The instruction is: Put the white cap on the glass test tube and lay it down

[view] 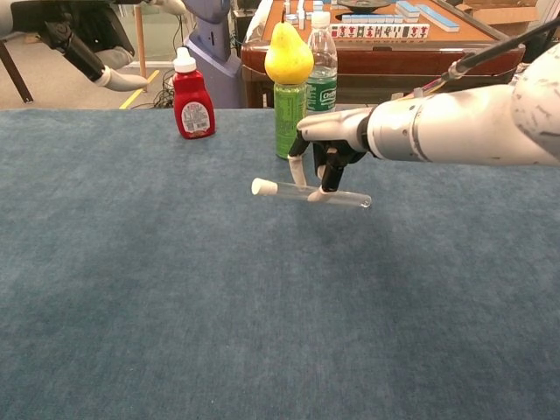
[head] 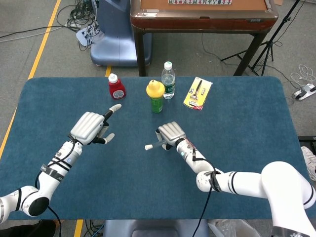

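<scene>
Here the right hand (view: 325, 150) reaches down over the middle of the blue cloth-covered table (head: 237, 113) and holds the clear glass test tube (view: 315, 194) between its fingertips (view: 321, 194). The tube lies nearly level, its small white cap (view: 260, 186) seated on the end that points toward the robot's left, and its closed rounded end sticking out past the fingers on the other side. The fingers press on the tube's middle from above, so both ends show free of the hand. In the chest view the tube appears just at the cloth, though whether it touches cannot be told. In the head view the same cap (head: 148, 147) shows just left of the hand's knuckles.

The left hand (head: 91, 126) hovers well apart to the left, holding nothing, one finger stretched forward and the others loosely bent.

Behind the tube stand a red sauce bottle with a white top (head: 116, 86), a green can topped with a yellow pear, a clear plastic water bottle (head: 168, 79) and a flat yellow packet (head: 198, 93).
</scene>
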